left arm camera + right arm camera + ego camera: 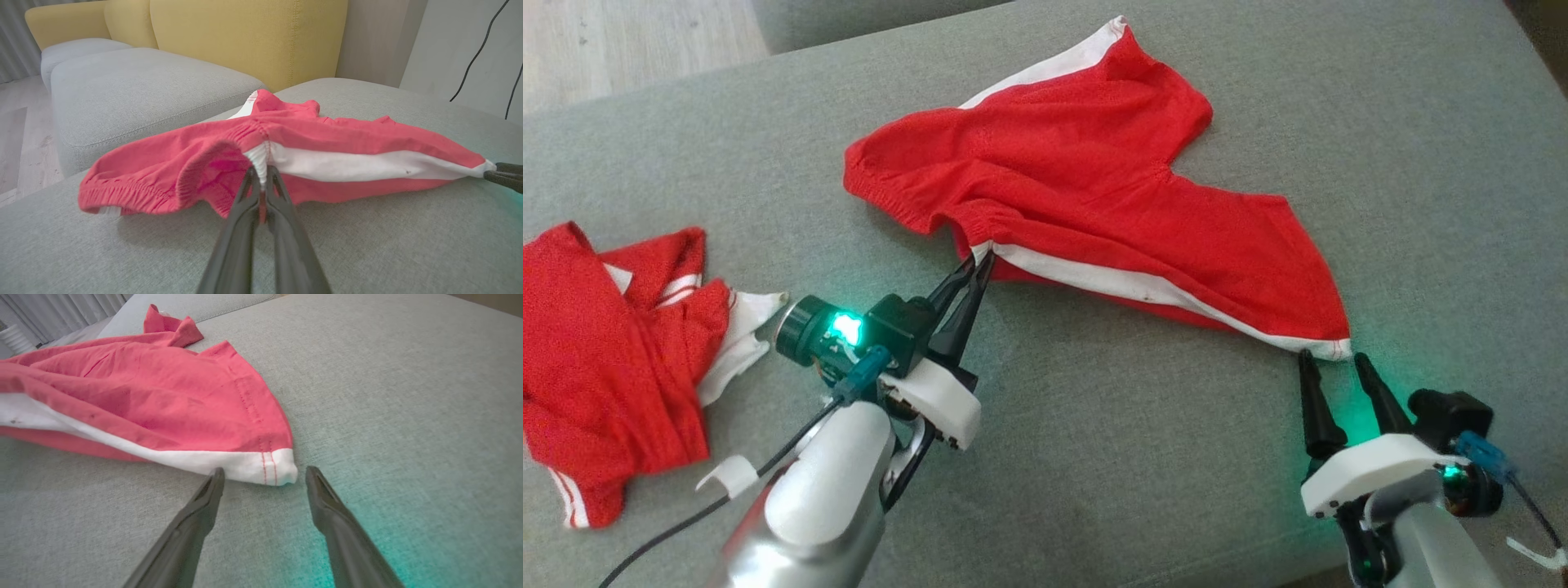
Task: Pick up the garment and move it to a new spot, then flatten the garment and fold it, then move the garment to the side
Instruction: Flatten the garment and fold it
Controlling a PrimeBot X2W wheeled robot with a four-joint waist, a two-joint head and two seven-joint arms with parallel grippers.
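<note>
Grey ottoman, yellow sofa back; pale wood floor

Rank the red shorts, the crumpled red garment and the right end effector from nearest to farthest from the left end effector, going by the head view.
1. Red shorts: waistband pinched in the left end effector.
2. Crumpled red garment: off to its left.
3. Right end effector: far right, open at the shorts' hem corner.

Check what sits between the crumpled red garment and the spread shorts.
In the head view: bare grey cushion, plus the left gripper, shut on the shorts at the waistband corner.
</note>
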